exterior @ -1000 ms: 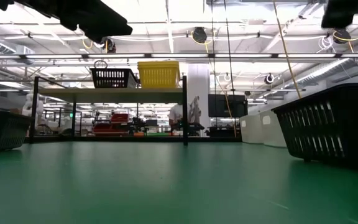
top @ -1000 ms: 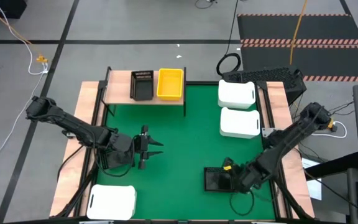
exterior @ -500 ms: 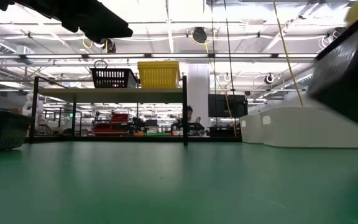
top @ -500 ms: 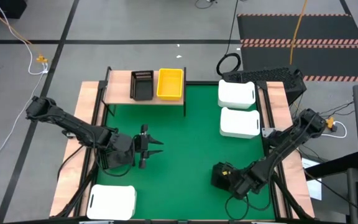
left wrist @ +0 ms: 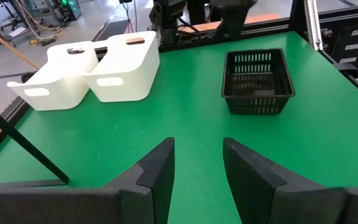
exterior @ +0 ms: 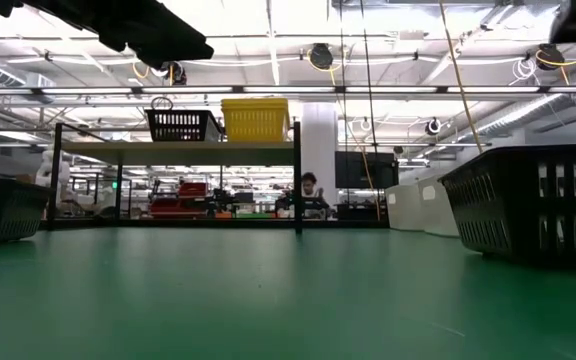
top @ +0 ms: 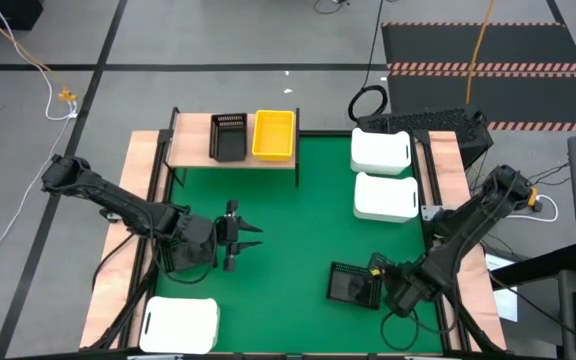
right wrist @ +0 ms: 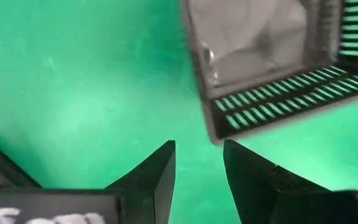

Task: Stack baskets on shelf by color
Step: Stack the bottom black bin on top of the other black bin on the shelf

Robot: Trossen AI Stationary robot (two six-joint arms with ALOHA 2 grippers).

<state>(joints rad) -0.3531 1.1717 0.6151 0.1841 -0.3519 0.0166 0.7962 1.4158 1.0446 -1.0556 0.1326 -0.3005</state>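
Observation:
A black basket (top: 353,285) stands flat on the green mat (top: 298,220) at the near right; it also shows in the low view (exterior: 538,205) and the left wrist view (left wrist: 257,81). My right gripper (top: 376,274) is open beside its right rim. In the right wrist view my right gripper (right wrist: 197,158) has a corner of the basket (right wrist: 216,134) just beyond its fingertips, with nothing between them. My left gripper (top: 250,237) is open and empty above the mat's left half, pointing toward the table's right edge. The light-wood shelf (top: 193,140) at the far left carries a black basket (top: 228,135) and a yellow basket (top: 273,133).
Two white baskets (top: 383,150) (top: 385,196) stand upright along the mat's right edge, and a third (top: 178,325) at the near left corner. Another black basket (exterior: 3,208) shows at the low view's left edge. The middle of the mat is bare.
Half a second ago the black basket at the near right was tipped and raised off the mat at my right gripper. It now stands flat on the mat again, about where it stood before. My right gripper has drawn back a little toward the table's right edge.

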